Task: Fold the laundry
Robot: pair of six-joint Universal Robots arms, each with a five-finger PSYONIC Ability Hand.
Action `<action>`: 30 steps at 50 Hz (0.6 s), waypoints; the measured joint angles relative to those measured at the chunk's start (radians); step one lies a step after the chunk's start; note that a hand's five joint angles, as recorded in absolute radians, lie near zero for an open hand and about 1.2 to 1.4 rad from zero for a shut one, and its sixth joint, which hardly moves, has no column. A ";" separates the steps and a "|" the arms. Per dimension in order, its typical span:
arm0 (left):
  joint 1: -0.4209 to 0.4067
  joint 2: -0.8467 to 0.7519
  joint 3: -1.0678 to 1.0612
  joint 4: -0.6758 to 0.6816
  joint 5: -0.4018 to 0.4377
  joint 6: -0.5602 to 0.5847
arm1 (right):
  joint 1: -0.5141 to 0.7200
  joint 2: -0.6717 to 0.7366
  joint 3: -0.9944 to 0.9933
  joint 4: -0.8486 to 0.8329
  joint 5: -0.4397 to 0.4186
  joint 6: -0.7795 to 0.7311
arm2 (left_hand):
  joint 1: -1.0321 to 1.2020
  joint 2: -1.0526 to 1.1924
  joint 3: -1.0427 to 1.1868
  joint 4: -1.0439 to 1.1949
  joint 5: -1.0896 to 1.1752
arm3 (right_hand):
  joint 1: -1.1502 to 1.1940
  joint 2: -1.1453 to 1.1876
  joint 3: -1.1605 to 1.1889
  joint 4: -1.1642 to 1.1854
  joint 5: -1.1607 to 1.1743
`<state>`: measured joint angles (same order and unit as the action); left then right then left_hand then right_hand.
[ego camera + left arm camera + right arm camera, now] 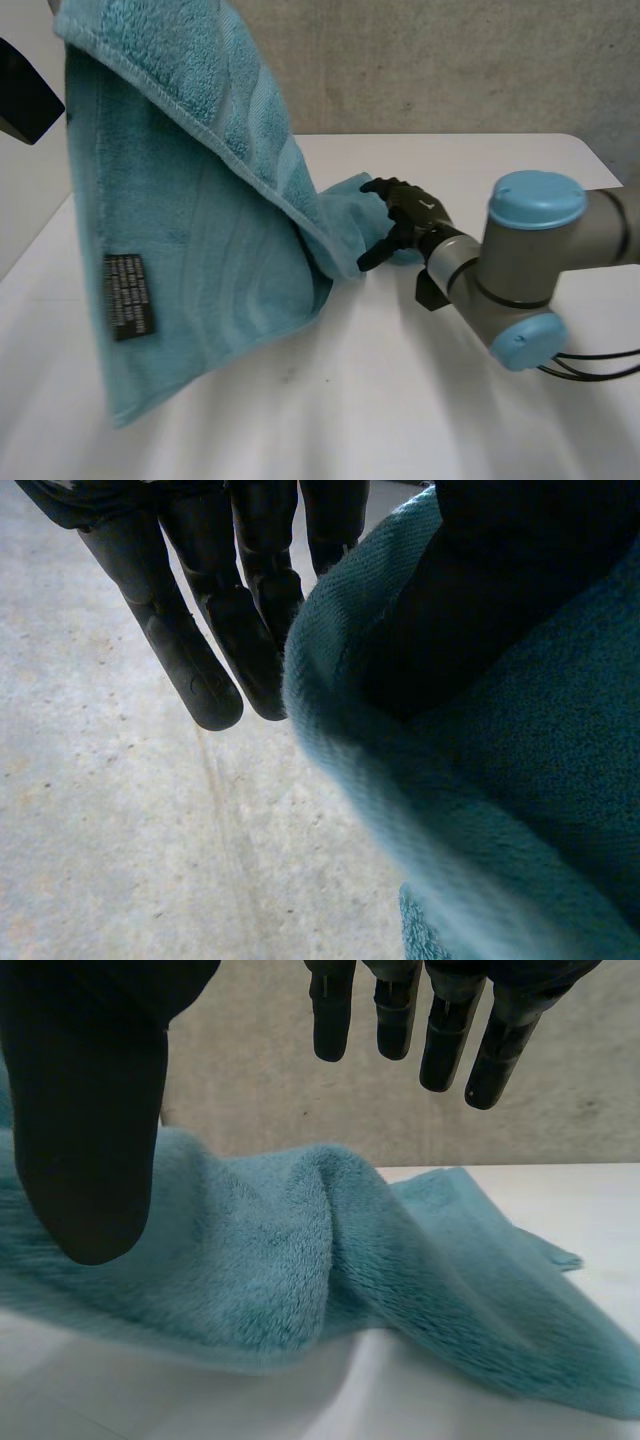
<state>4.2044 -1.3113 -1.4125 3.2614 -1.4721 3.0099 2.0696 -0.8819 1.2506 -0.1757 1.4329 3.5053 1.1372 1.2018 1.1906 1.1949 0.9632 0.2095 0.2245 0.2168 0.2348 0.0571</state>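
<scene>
The teal towel point(200, 250) hangs high at the left, its low end trailing on the white table point(420, 400). The left wrist view sets the left hand point(190, 670) at its top edge, holding it up. The right wrist view shows the right hand point(85, 1110) spread loose above the trailing end.
</scene>
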 measured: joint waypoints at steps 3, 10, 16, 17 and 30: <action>-0.013 0.002 0.006 0.000 -0.004 0.002 | 0.019 0.046 -0.048 0.003 0.001 -0.003 | -0.001 0.000 0.000 0.000 0.000 | 0.000 0.000 0.000 0.000 0.000; -0.005 0.001 0.006 0.002 -0.007 0.003 | 0.043 0.108 -0.103 0.004 0.006 -0.016 | -0.001 0.000 0.001 0.000 0.000 | 0.220 0.266 0.272 0.253 0.246; 0.042 -0.004 -0.004 0.002 -0.013 0.002 | 0.039 0.108 -0.104 -0.002 0.010 -0.031 | -0.001 0.000 0.001 0.000 0.000 | 0.773 0.932 0.928 0.913 0.890; 0.052 -0.004 -0.005 0.002 -0.014 0.001 | 0.038 0.106 -0.101 -0.002 0.007 -0.033 | -0.001 0.000 0.001 0.000 0.000 | 0.773 0.932 0.928 0.913 0.890; 0.123 0.002 -0.005 0.000 -0.018 0.000 | 0.024 -0.044 -0.040 0.019 -0.013 -0.148 | -0.001 0.000 0.001 0.000 0.000 | 0.282 0.340 0.352 0.346 0.359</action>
<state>4.3275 -1.3094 -1.4172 3.2615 -1.4905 3.0096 2.0936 -0.9261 1.2108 -0.1569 1.4202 3.3570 1.1365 1.2023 1.1914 1.1951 0.9633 0.4919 0.5648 0.5685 0.5811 0.4161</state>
